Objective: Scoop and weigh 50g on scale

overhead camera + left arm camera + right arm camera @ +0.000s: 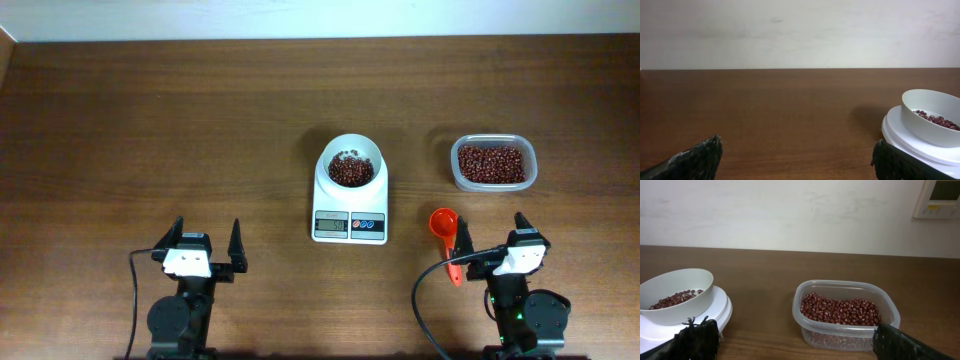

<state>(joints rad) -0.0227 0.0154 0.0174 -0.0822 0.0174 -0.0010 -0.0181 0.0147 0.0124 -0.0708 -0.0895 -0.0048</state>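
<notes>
The white scale stands mid-table with its round white bowl on top, and a small heap of red-brown beans lies in the bowl. More beans fill a clear plastic tub to its right. An orange scoop lies on the table just left of my right gripper, outside its open fingers. My left gripper is open and empty, well left of the scale. The left wrist view shows the bowl at far right. In the right wrist view the tub sits ahead and the bowl at left.
Brown wooden table with a pale wall along its far edge. A wall panel shows at the upper right of the right wrist view. Black cables run by both arm bases.
</notes>
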